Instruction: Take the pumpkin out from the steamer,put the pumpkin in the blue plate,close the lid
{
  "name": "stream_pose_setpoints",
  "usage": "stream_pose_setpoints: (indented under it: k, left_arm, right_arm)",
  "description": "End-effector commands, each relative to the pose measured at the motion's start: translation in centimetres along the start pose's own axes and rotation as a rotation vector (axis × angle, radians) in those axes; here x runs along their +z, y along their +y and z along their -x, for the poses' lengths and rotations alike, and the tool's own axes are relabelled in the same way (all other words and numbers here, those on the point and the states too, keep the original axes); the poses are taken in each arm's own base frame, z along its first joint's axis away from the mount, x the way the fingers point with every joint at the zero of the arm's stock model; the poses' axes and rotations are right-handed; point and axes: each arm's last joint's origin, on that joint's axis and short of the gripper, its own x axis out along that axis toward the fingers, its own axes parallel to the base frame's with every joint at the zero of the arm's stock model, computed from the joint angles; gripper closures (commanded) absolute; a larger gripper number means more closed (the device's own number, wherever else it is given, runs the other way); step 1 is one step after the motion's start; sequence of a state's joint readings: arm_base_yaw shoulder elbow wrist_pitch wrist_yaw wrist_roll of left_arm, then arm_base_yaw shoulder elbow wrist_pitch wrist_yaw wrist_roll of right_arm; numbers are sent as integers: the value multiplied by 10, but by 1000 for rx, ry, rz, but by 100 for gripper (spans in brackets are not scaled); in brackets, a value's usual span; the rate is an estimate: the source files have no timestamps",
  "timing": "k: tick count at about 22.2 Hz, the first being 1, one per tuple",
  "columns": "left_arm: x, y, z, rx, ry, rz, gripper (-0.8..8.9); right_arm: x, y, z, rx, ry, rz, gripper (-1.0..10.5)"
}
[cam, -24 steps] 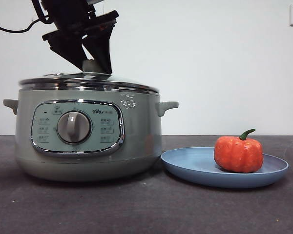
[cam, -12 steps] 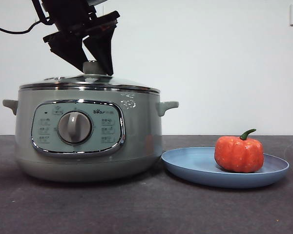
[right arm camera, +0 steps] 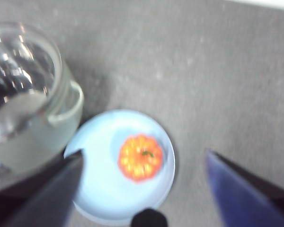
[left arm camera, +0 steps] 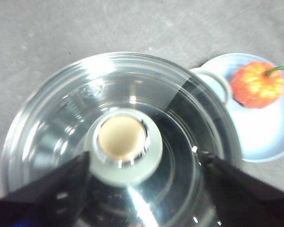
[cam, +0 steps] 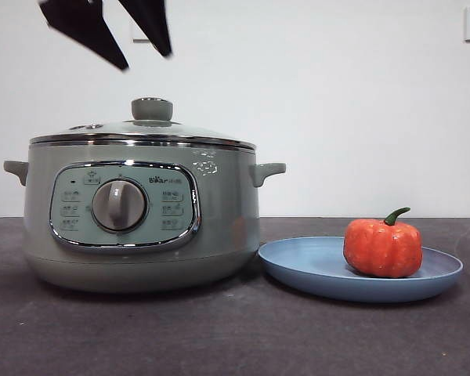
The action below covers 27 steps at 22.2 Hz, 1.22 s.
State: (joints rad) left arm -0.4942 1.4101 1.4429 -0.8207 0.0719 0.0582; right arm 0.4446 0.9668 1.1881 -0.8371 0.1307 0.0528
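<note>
While the pumpkin (cam: 383, 247) sits upright in the blue plate (cam: 313, 270), its curved green stem rises and leans toward the side away from the steamer (cam: 141, 211); the body is squat and ribbed, wider than tall, with a mottled orange-red skin. The plate, a shallow matte disc, lies on the dark textured surface (cam: 219, 337) just beside the steamer's base. The lid (cam: 141, 131), clear glass in a chrome rim with a pale green knob, rests level on the round sage-green pot, whose front carries a chrome-edged panel and a central dial. The left hand (cam: 128, 35) hangs above the knob, apart from it, with its two black jaws spread wide and holding nothing. From the left wrist, the metal cap of the knob (left arm camera: 122, 138) and the reflections in the glass are visible, details hidden in the level front view, which alone shows the panel. From the right wrist, the right hand (right arm camera: 142, 189) is seen high over the plate, jaws wide apart and empty, with the pumpkin lying off-centre in the plate.
</note>
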Motion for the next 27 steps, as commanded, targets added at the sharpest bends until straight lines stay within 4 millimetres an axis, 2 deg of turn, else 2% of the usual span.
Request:
stream_pose_setpoints:
  k: [1, 2, 5, 7, 9, 12, 15, 20, 27]
  left_arm:
    - [-1, -3, 20, 3, -43, -5, 798]
    - [-1, -2, 29, 33, -65, -9, 820]
    - [-7, -2, 50, 106, -100, -20, 822]
    - [-21, -3, 61, 132, -144, -20, 822]
    - [-45, -4, 65, 155, -188, -15, 822]
    - [-96, -6, 65, 184, -255, 20, 822]
    - [-128, -8, 67, 183, -301, 34, 822]
    - [-143, -9, 77, 180, -298, 41, 817]
    - [-143, -9, 74, 179, -264, 40, 817]
  right_arm:
    - [1, 0, -1, 3, -23, -1, 909]
    - [2, 0, -1, 4, -39, -3, 965]
    - [0, 0, 2, 8, -130, -8, 963]
    - [-12, -1, 4, 13, -209, -18, 963]
    - [-29, -2, 2, 15, -256, -28, 963]
    - [-57, -3, 1, 23, -311, -58, 963]
    - [-69, -3, 2, 31, -350, -97, 963]
    - [-70, -6, 2, -26, -351, -175, 963]
    - [-71, -7, 2, -72, -347, -176, 963]
